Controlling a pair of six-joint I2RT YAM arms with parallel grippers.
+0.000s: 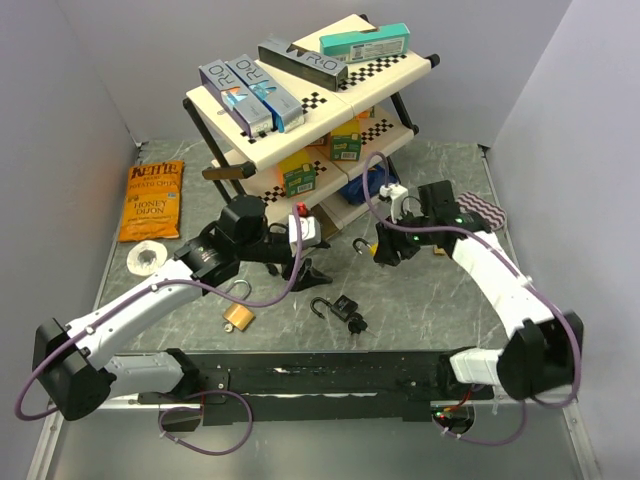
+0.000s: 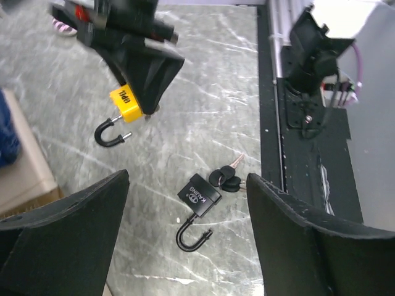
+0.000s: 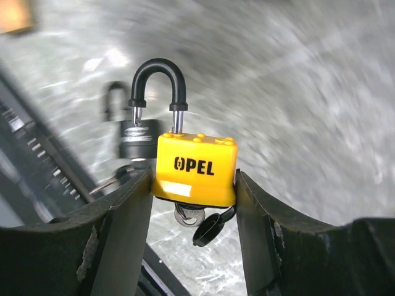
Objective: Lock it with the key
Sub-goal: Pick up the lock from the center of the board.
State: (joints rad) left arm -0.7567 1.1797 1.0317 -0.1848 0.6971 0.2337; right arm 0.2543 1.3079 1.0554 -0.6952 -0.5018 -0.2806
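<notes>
My right gripper point(image 3: 194, 185) is clamped on the yellow lock point(image 3: 196, 165) and holds it off the table point(image 1: 420, 315). The shackle is up and open, with one leg in the body and the other ending free. A black keyhole cap hangs from the underside.

My left gripper point(image 2: 186, 179) is spread wide and holds nothing. It hangs above the black lock point(image 2: 199, 196), which lies flat with its shackle open and its keys point(image 2: 225, 177) touching the body.

The surface is a grey marbled sheet with a black rail point(image 1: 330, 375) along the near edge. A brass lock point(image 1: 238, 316) lies to the left of the black one. Pale walls close in on three sides. A checkered rack point(image 1: 268, 148) stands at the back, and a chip bag point(image 1: 152, 200) and a tape roll point(image 1: 146, 258) lie to its left.
</notes>
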